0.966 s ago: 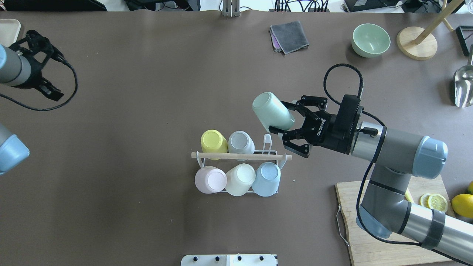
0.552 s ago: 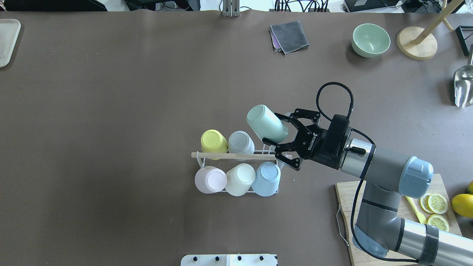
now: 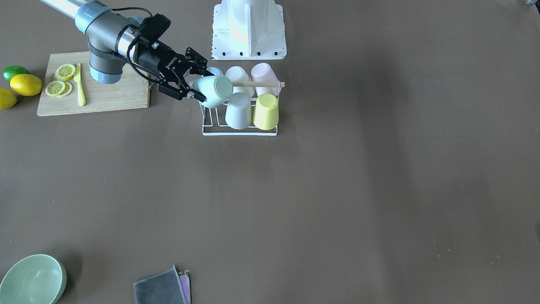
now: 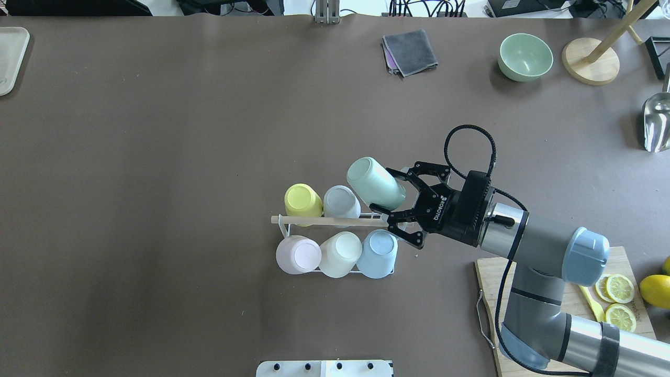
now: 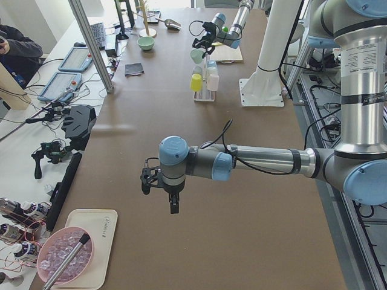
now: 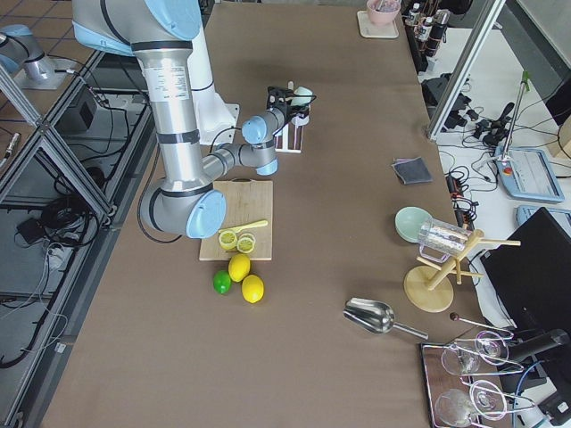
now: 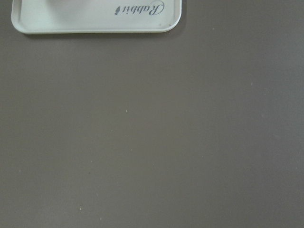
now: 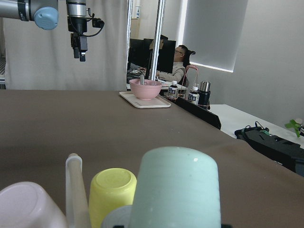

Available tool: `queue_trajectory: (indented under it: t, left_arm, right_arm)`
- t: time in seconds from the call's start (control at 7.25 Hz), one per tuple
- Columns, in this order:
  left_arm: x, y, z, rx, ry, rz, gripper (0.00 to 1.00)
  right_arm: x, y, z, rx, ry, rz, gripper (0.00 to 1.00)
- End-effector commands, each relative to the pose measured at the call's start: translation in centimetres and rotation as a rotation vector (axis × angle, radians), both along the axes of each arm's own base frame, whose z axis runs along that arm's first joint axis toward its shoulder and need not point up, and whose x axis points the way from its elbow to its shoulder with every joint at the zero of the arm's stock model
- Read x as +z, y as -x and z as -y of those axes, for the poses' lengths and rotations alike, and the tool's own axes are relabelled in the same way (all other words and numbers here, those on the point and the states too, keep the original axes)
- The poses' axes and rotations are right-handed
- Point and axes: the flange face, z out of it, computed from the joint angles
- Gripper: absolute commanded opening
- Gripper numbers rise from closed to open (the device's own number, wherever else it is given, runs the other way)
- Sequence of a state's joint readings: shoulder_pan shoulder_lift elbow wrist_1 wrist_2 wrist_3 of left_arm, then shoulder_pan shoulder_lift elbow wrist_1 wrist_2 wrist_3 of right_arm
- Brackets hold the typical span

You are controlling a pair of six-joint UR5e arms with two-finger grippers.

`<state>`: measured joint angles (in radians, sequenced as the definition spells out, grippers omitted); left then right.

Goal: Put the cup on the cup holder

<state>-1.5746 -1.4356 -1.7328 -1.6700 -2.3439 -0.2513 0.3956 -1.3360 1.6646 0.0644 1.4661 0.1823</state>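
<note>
One mint cup (image 4: 376,184) clamped in right jaws, tilted over end of cup holder (image 4: 314,221); left jaws unclear.

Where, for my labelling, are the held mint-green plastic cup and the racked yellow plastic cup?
mint-green plastic cup (image 4: 374,181), overhead view, flat base.
yellow plastic cup (image 4: 302,200), overhead view, upturned base.
</note>
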Motion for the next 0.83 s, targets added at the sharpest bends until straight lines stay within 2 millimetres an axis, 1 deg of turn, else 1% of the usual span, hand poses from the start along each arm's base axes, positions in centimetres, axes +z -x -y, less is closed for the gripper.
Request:
queue_trajectory:
  t: [0.0, 0.14, 0.28, 0.41, 0.69]
  left_arm:
    - [1.7, 1.8, -3.0, 0.030, -0.025, -0.025, 0.99]
    - [2.2, 1.8, -3.1, 0.129, -0.113, -0.012, 0.98]
    - [2.4, 1.8, -3.2, 0.172, -0.136, -0.010, 0.98]
    - [1.8, 1.5, -2.1, 0.178, -0.081, -0.004, 0.98]
    - [-0.9, 1.6, 0.7, 0.173, -0.012, -0.011, 0.99]
  right_arm:
    - [0.3, 0.4, -0.3, -0.010, -0.005, -0.008, 0.50]
    - [0.3, 0.6, -0.5, -0.014, -0.009, -0.012, 0.50]
    - [0.3, 0.8, -0.8, -0.022, -0.009, -0.012, 0.50]
    - [1.0, 1.1, -1.4, -0.038, -0.011, -0.012, 0.56]
    - [1.7, 0.9, -1.8, -0.044, -0.008, -0.021, 0.61]
